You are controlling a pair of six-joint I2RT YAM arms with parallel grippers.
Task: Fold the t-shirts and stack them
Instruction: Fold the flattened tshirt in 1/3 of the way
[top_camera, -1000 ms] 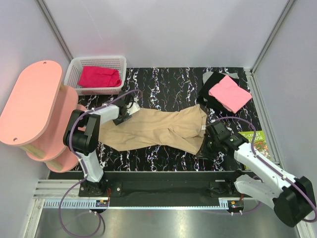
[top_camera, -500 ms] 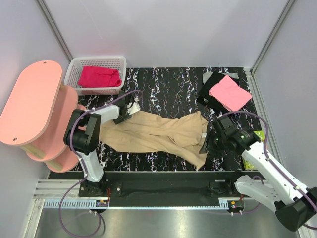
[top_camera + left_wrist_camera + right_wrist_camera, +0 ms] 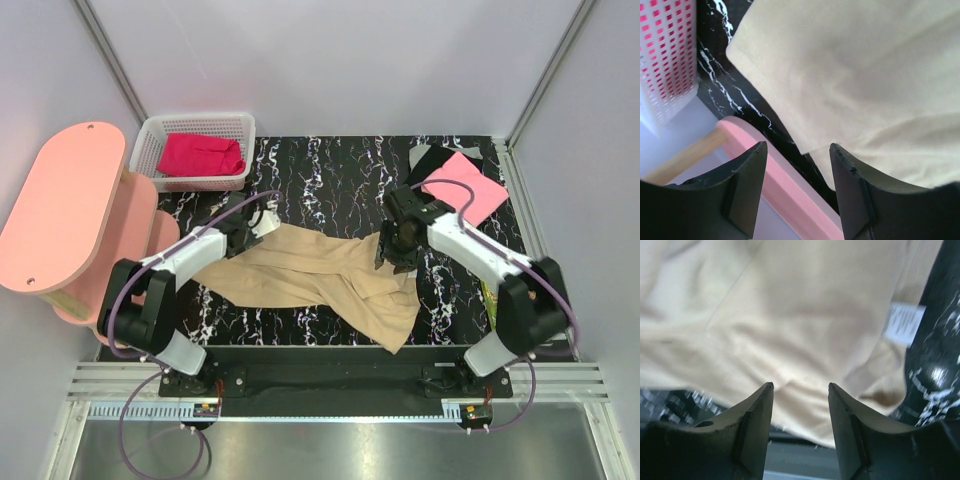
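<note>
**Tan shirt loose on mid-mat; both grippers open at its ends**

Tan shirt lies rumpled and unfolded across the middle of the mat, long axis running left to right. One flap trails toward the near edge on the right side.

Left gripper sits at the shirt's far-left corner. Left wrist view: jaws wide apart, nothing between them. Below the gripper the shirt's stitched hem runs diagonally over the mat. The basket wall and the pink shelf edge show to the left.

Right gripper is over the shirt's right end. Right wrist view: jaws wide, empty, with the gripper just above creased tan cloth. A white sewn-in label shows at the shirt's right edge, too blurred to read. Mat lies beyond it.

Far-right corner: pink shirt folded, lying on top of the black shirt, which pokes out on the far-left side.

Far-left corner: red shirt inside the white basket.

Shelf stands off the mat's left side.

A sliver of green book shows at the mat's right edge, beside the right arm. Cover writing is not readable. No brand marks can be made out anywhere.
</note>
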